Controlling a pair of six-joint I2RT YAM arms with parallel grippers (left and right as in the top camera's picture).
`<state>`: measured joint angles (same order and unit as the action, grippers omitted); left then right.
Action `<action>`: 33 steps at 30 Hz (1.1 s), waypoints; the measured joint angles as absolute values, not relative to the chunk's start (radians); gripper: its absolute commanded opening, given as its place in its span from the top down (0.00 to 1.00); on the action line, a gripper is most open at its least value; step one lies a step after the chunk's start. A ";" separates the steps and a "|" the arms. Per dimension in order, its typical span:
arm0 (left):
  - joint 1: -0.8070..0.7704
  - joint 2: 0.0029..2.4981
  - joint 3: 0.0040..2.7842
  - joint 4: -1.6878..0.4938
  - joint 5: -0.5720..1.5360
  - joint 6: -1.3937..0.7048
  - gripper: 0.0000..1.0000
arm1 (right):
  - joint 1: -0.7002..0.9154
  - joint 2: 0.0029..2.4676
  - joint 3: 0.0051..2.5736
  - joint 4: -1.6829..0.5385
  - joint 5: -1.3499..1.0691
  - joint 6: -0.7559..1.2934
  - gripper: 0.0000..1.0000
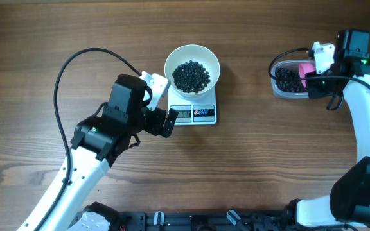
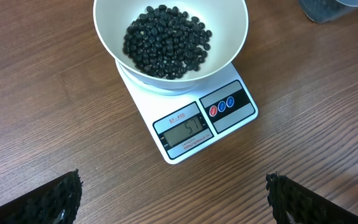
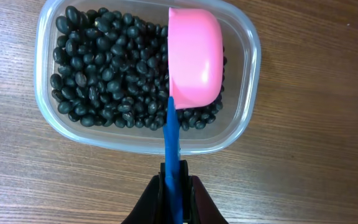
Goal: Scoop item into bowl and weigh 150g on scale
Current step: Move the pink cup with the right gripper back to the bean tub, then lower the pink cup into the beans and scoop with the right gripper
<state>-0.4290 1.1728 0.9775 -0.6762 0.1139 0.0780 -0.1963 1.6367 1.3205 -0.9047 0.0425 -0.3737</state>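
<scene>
overhead / layout: bowl point(image 1: 212, 56) sits on the scale point(image 1: 194, 114) mid-table; tub point(image 1: 279, 85) is well apart on the right.
overhead / left claw point(image 1: 162, 109): just beside the scale's left edge, holding nothing.
overhead / right claw point(image 1: 315, 78): over the tub, with the pink scoop point(image 1: 307, 68) inside it.
left wrist / beans point(image 2: 166, 40): small, round, glossy black; a loose shallow heap covers the bowl floor, with white wall bare all round it.
left wrist / bowl: centred on the scale platform, upright, not touching the table point(image 2: 55, 93).
left wrist / display point(image 2: 188, 129): a two-digit figure, looks roughly a third of target. Judgement: several more scoops needed.
left wrist / left claw: fingertips point(image 2: 55, 199) at the frame's lower corners, spread fully wide, nothing between them.
right wrist / right claw point(image 3: 176, 186): clamped tight on the scoop's blue handle point(image 3: 172, 140).
right wrist / scoop: rounded back faces the camera, cup at the tub's right end, lying on the beans.
right wrist / supply: the tub is well filled, beans deepest to the left of the scoop.
step: loading the scoop.
how to do it well: dig the lip under the beans and sweep left into the deep part. Roll the cup level before lifting. Clear the tub wall without knocking it.
risk: round beans roll, so a tilted cup will spill on the way across.
near target: take part-scoops and tip slowly, letting the reading settle.
</scene>
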 measured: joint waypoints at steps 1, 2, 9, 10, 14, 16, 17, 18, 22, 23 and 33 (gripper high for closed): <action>-0.429 1.173 0.978 -0.676 0.114 0.078 0.00 | -0.196 1.638 1.320 -0.905 0.041 -0.373 0.96; -0.429 1.173 0.978 -0.676 0.114 0.078 0.00 | -0.196 1.640 1.321 -0.905 0.035 -0.373 0.96; -0.429 1.173 0.978 -0.676 0.114 0.078 0.00 | -0.197 1.672 1.321 -0.920 -0.075 -0.373 0.96; -0.429 1.173 0.978 -0.676 0.114 0.078 0.00 | -0.198 1.672 1.321 -0.920 -0.082 -0.373 0.96; -0.429 1.173 0.978 -0.676 0.114 0.078 0.00 | -0.200 1.672 1.321 -0.929 -0.097 -0.373 0.96; -0.429 1.173 0.978 -0.676 0.114 0.078 0.00 | -0.200 1.675 1.321 -0.934 -0.101 -0.373 0.96; -0.429 1.173 0.978 -0.676 0.114 0.078 0.00 | -0.200 1.676 1.321 -0.937 -0.104 -0.373 0.96; -0.429 1.173 0.978 -0.676 0.114 0.078 0.00 | -0.200 1.678 1.321 -0.938 -0.105 -0.373 0.96; -0.429 1.173 0.978 -0.676 0.114 0.078 0.00 | -0.200 1.678 1.321 -0.938 -0.109 -0.373 0.96; -0.429 1.173 0.978 -0.676 0.114 0.078 0.00 | -0.200 1.678 1.321 -0.938 -0.109 -0.373 0.96; -0.429 1.173 0.978 -0.676 0.114 0.078 0.00 | -0.203 1.677 1.321 -0.945 -0.188 -0.373 0.96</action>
